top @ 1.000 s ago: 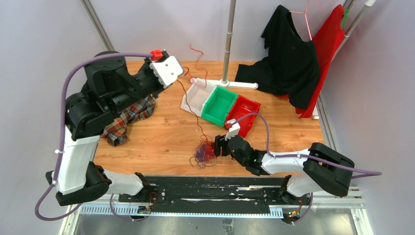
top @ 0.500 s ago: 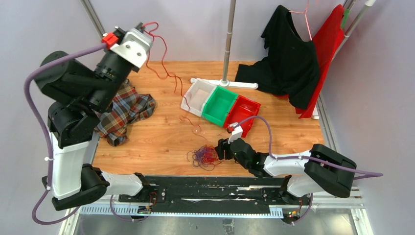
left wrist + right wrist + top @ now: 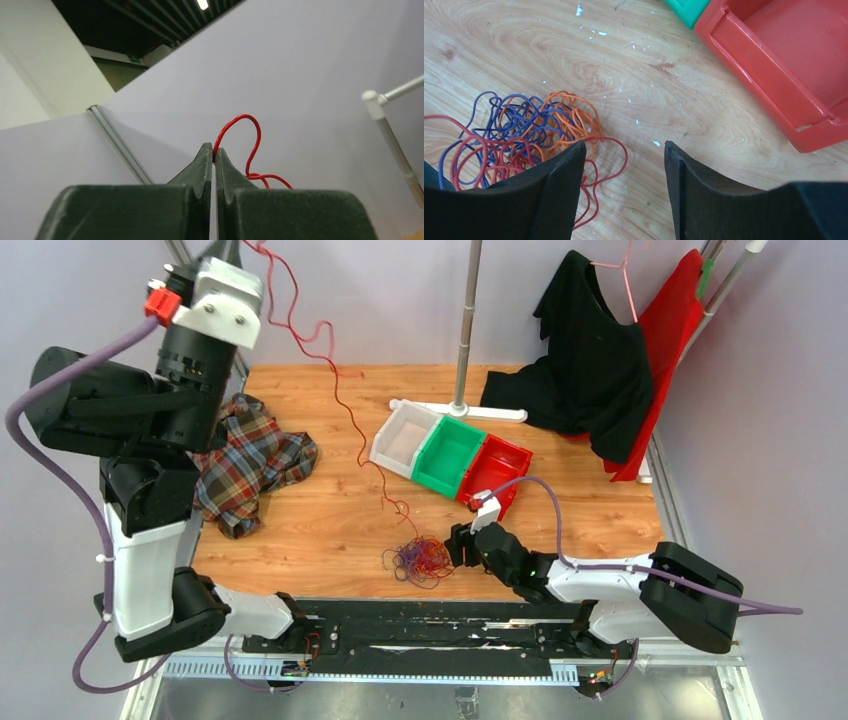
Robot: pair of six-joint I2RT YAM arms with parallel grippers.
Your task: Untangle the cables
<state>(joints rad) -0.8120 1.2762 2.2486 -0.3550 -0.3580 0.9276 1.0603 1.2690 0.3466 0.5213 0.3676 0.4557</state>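
The cables (image 3: 418,560) lie as a small clump of red, orange and purple wire on the desk (image 3: 330,520), near its front edge. One red strand (image 3: 338,405) is drawn out of the clump and up to the left gripper (image 3: 214,156), which is held high over the far left corner and clenched on the strand at its very tips. The right gripper (image 3: 624,160) is released and set low, just right of the clump. One of its fingers (image 3: 554,200) is seen over the clump's edge, with only a loose red loop in the gap; whether that finger presses on the wires cannot be told. The step in hand is judged to be the drawing-out of the red strand. For this to be done well, the clump should be pinned firmly to the desk, so that it is not carried up with the strand. The pull should be made slowly and evenly, since bends are seen in the strand and a jerk could tighten a knot or slip the thin wire from so slight a hold. As the left arm looks near the top of its reach, further travel would probably be better taken sideways, away from the clump.
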